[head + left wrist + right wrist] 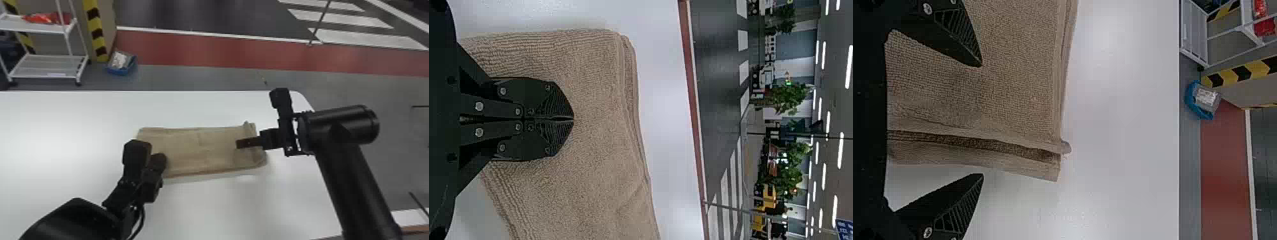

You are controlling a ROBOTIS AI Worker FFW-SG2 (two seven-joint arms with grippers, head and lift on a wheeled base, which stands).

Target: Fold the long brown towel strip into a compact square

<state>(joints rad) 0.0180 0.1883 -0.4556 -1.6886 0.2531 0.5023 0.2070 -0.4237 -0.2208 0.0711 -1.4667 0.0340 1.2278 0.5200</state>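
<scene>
From where I sit at the controls, the container that catches my eye first is the blue bin (117, 71) on the floor past the table (79, 121), with some whitish contents (119, 59) in it that I can't identify. It stands by the foot of the pillar with yellow-and-black striping (98, 33). Left of that I see a white shelf cart (44, 76), a bright red item (48, 18) on its upper shelf. My brown towel strip (204, 150) lies on the white tabletop between my two arms — folded into layers, its overall shape a rectangle wider from left to right than it is deep. My left gripper (158, 161) is at the towel's left end; the left wrist view shows its fingertips brought together over the ribbed brown cloth, but whether they press on it I can't tell. My right gripper (249, 143) is at the other end, its fingers spread wide. In the right wrist view one finger (960, 37) is over the terry surface and the other (955, 210) is out past the cloth's edge, above bare white tabletop — the layered end, with a darker band along it, lies across the gap between their tips.
</scene>
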